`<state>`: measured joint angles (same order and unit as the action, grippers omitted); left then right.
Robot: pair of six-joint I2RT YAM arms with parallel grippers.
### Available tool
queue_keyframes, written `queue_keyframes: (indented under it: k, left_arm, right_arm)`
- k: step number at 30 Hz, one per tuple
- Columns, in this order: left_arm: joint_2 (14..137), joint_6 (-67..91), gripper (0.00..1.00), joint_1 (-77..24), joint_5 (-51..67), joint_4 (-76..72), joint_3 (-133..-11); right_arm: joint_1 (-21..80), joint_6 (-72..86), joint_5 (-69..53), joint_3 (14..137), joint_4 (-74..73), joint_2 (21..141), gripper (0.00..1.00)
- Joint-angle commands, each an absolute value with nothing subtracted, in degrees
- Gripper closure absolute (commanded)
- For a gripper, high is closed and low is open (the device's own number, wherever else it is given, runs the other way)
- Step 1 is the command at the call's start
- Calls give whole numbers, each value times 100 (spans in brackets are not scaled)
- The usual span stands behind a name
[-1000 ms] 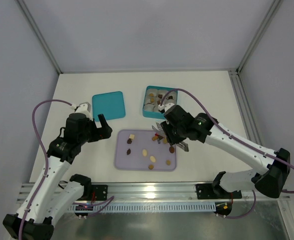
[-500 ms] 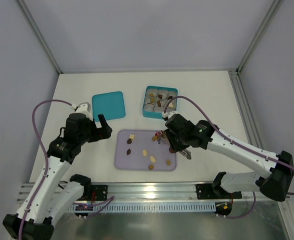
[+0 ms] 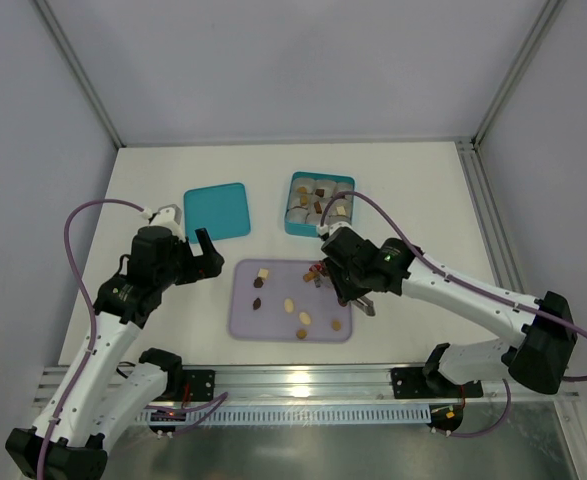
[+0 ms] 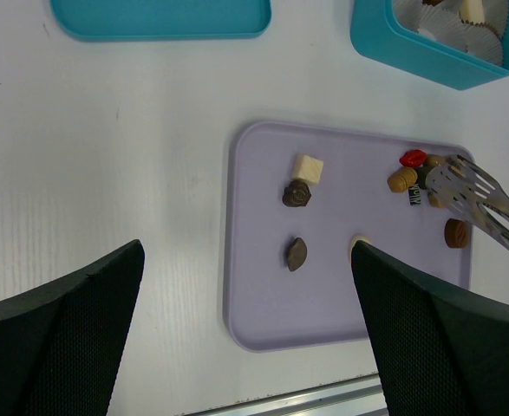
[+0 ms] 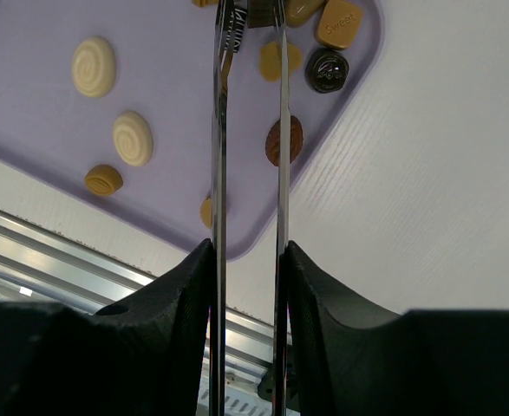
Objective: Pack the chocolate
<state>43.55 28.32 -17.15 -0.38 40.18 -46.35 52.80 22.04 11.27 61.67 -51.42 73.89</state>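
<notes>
Right tool (image 5: 247,269) is clenched on metal tongs (image 4: 475,195). Their tips sit among chocolate (image 4: 406,178) crowded at the far right corner of the lilac tray (image 4: 263,303); whether a piece is caught cannot be told. Risk: neighbouring pieces nudged over the rim, or a slip on lifting. Left tool (image 3: 209,254) is released and idle. Teal box (image 4: 427,52) lies just beyond.

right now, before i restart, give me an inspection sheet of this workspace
surface: white table, lavender tray near the arms
job's things: chocolates loose on tray; teal box behind it, some paper cups filled
clutter: teal lid left of box
grippers: left claw open, empty; right claw shut on tongs, tips over tray's far right part
cables: purple cable arching over each arm
surroundings: grey walls, aluminium frame posts
</notes>
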Motion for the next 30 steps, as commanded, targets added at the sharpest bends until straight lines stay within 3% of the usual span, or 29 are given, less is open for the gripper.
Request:
queue_keyframes:
  k: [1,26,30]
  left_arm:
    - [4333,2857,0,-1723,-88,3973,-4667]
    - [4333,2856,0,-1723,-97,3973,-4667]
    - [4324,2856,0,-1731,-97,3981,-4667]
  right_arm:
    - [5300,2206,1309,6205,-4931,7435,60]
    - [5124,2118,1072,5977,-4658,7567,61]
    - [5054,2092,1002,5976,-4632,7559,66]
